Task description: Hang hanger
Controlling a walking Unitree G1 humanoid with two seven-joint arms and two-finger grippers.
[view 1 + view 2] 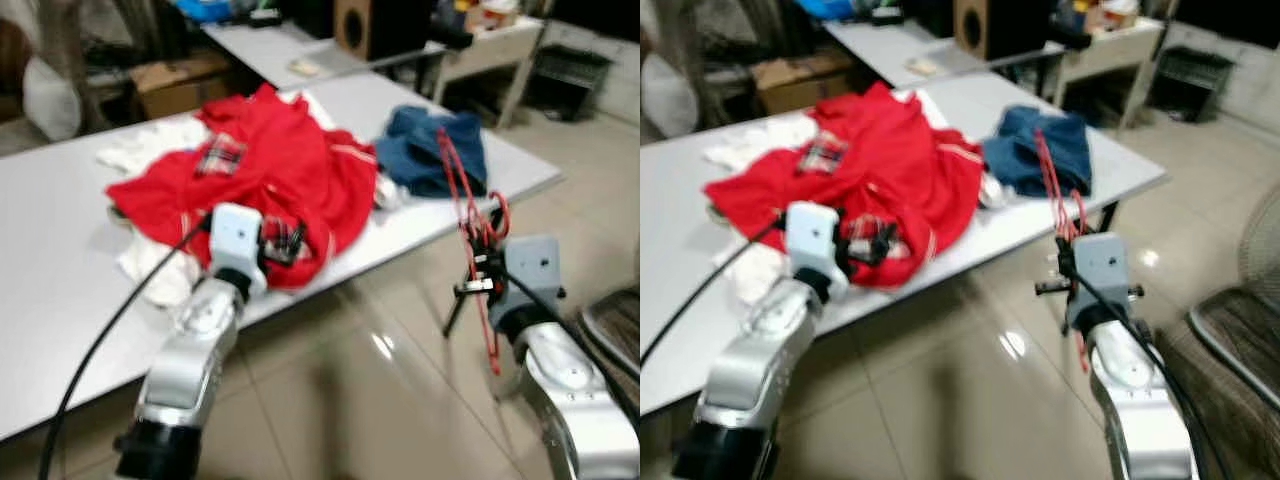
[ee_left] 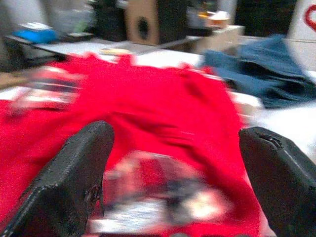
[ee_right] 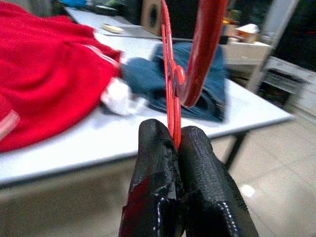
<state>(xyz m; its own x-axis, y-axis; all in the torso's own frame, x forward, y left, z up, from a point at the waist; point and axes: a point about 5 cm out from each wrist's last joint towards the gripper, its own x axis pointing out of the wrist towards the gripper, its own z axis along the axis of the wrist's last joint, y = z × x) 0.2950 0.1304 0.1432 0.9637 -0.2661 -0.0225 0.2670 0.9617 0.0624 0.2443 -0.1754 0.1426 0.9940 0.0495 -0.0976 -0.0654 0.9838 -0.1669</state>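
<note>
Beside the surface (image 1: 60, 270), my right tool (image 3: 177, 143) was clamped on the red hanger (image 1: 470, 215), pinching its thin wire so it stood upright off the floor, ready to carry. Left tool (image 2: 173, 168) stood wide, aimed at the red shirt (image 1: 270, 170), probably waiting. Jeans (image 1: 435, 150) lay beyond. No rail seen yet.

My right gripper (image 3: 174, 143) is clamped on a thin red hanger (image 1: 470, 205), which stands nearly upright at about twelve o'clock off the table's edge, its hook (image 3: 202, 54) curving just above my pressed-together black fingers (image 3: 153, 168).
</note>
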